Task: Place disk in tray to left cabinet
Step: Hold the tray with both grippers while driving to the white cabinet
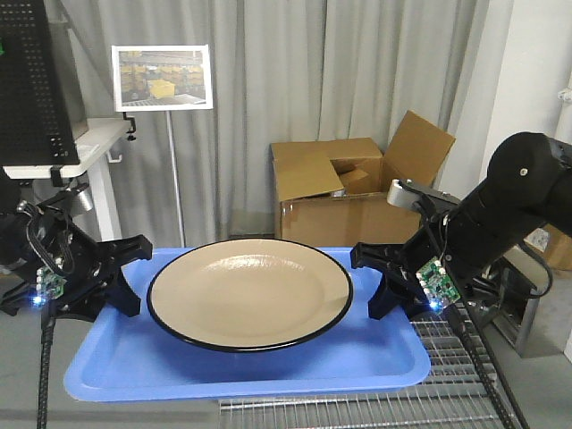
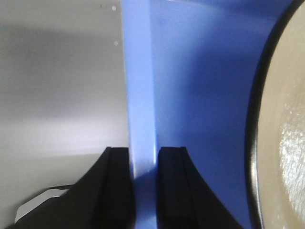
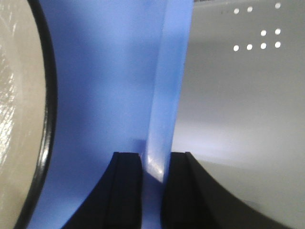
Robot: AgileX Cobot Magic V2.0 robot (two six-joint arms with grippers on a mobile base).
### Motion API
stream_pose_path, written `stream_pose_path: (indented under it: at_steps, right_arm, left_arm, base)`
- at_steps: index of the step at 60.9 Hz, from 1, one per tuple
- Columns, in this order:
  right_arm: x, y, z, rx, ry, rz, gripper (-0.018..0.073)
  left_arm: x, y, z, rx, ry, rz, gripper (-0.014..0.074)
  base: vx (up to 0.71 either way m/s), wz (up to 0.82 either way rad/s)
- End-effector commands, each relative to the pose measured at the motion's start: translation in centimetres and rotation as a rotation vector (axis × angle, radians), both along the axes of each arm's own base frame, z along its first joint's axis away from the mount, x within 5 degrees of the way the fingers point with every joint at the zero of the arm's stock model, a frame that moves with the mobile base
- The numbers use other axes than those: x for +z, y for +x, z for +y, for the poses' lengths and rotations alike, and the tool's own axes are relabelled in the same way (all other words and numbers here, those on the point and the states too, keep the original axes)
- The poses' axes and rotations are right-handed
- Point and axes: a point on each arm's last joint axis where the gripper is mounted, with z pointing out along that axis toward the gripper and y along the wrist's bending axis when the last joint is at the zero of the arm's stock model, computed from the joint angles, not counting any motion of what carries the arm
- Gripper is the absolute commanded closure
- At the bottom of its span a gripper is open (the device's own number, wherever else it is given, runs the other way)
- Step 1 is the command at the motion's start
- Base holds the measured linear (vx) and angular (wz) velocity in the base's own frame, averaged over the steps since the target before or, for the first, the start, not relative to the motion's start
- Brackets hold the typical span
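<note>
At the far left a black perforated panel (image 1: 31,80) stands above a white ledge. Below it the left gripper (image 1: 132,275) reaches in from the side. Its two black fingers (image 2: 116,186) are closed on the left rim of the tray (image 1: 268,371), one inside the rim and one outside. The left wrist view shows the blue rim (image 2: 140,95) pinched tight between them.

A photo sign (image 1: 163,78) on a thin pole stands behind, in front of a grey curtain (image 1: 313,71).

The disk (image 1: 250,290) lies flat in the middle of the tray. Its black edge is near both grippers but touches neither; blue floor shows on each side of it.

Behind, right of centre, sits an open cardboard box (image 1: 349,192).

The right gripper (image 1: 375,281) mirrors the left — its fingers (image 3: 126,191) are clamped on the tray's right rim (image 3: 167,95), with the disk's edge (image 3: 19,119) off to the inner side. Past the rim is a pale grey surface with round holes (image 3: 252,28).

A wire rack (image 1: 402,393) shows under the tray's front right corner. Whether the tray rests on anything or hangs free, I cannot tell.
</note>
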Motion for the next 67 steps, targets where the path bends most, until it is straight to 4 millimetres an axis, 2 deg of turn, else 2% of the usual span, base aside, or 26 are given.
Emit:
stream_pose_path:
  at_steps: [1,43,67]
  right_arm:
    - [4.41,-1.41,2.17,0.021,0.225,-0.116,0.0565]
    - [4.41,-1.41,2.17,0.02,0.225,-0.117,0.0565]
    - [4.41,-1.41,2.17,0.02,0.225,-0.117,0.0565]
  left_arm:
    - [4.34,-1.69,-2.47,-0.022,-0.233,-0.089,0.0596]
    - [4.34,-1.69,-2.47,-0.022,-0.233,-0.088,0.0596]
    - [4.34,-1.69,-2.47,-0.022,-0.233,-0.088,0.0596]
  base:
    - [0.45,-0.07]
    - [0.4,-0.06]
    - [0.24,-0.29]
